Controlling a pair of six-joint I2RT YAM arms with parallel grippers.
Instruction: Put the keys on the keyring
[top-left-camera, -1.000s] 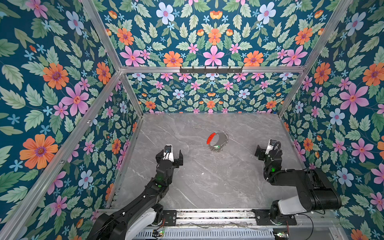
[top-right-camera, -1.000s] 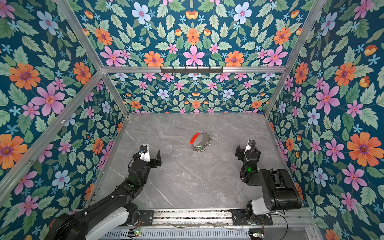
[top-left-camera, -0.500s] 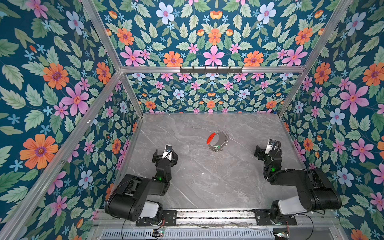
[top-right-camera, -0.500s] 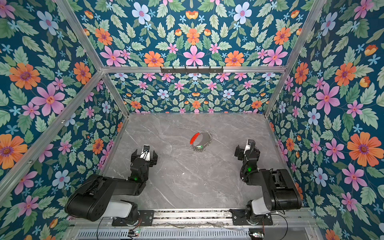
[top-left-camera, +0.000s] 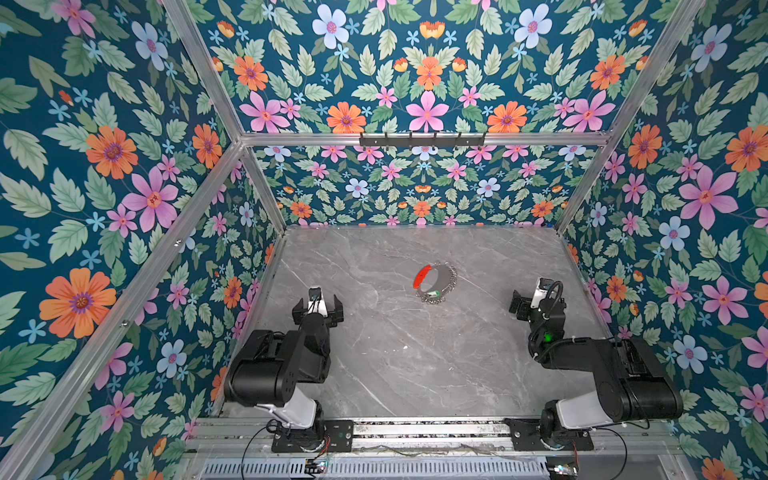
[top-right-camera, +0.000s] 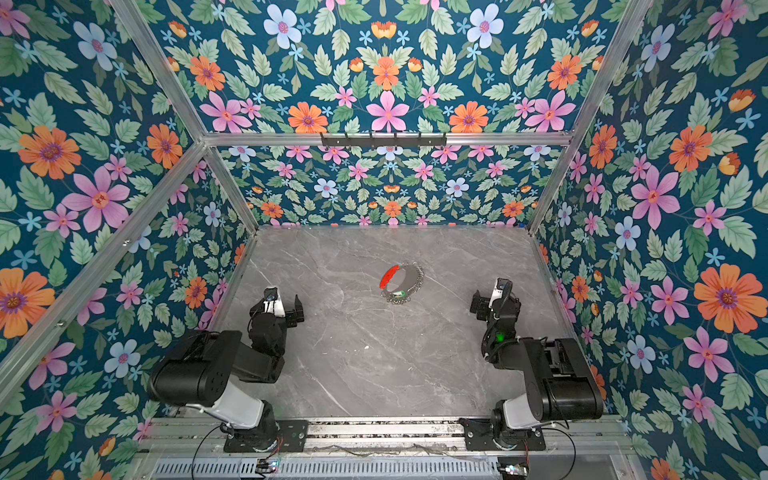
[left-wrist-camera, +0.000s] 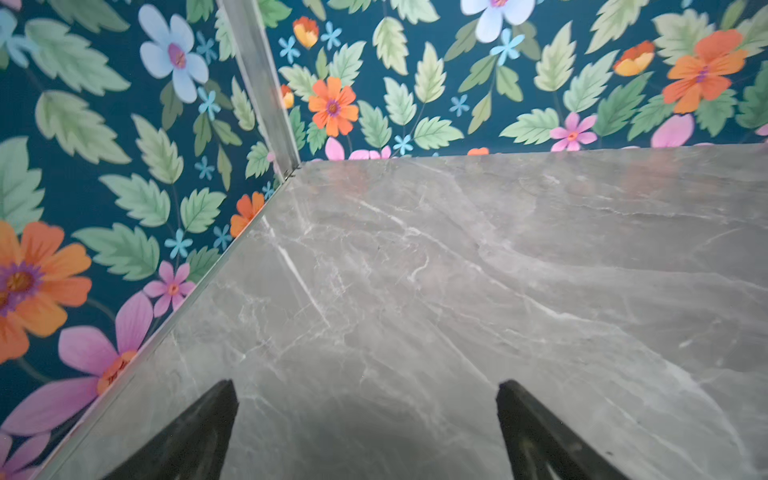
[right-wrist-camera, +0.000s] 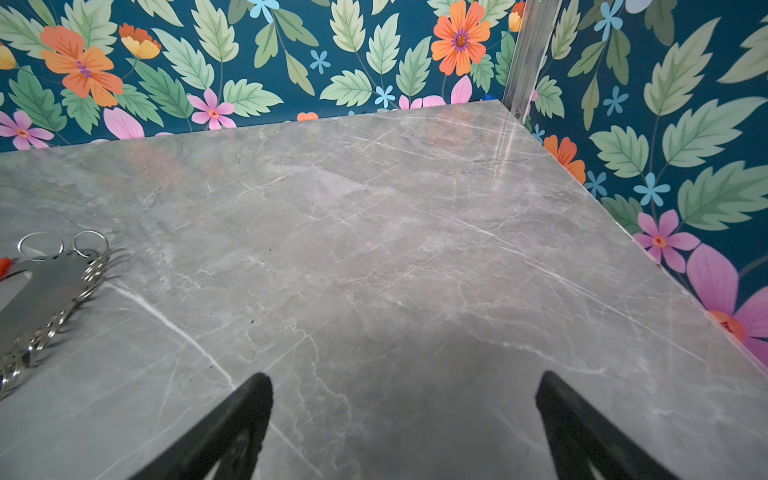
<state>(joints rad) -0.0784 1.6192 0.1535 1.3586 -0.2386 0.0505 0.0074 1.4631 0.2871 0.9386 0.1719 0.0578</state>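
Wrist views, left end effector wide, empty, right end effector wide, seemingly empty.

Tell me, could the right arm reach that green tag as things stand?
Probably yes. The green tag lies at the near edge of the keyring, with bare table between it and the open right pincer; nothing stands in the way.

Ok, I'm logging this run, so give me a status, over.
Left gripper open, holding nothing; right gripper the same. Keyring flat on table, green tag among its small rings at the near edge. Nothing between grippers and keyring.
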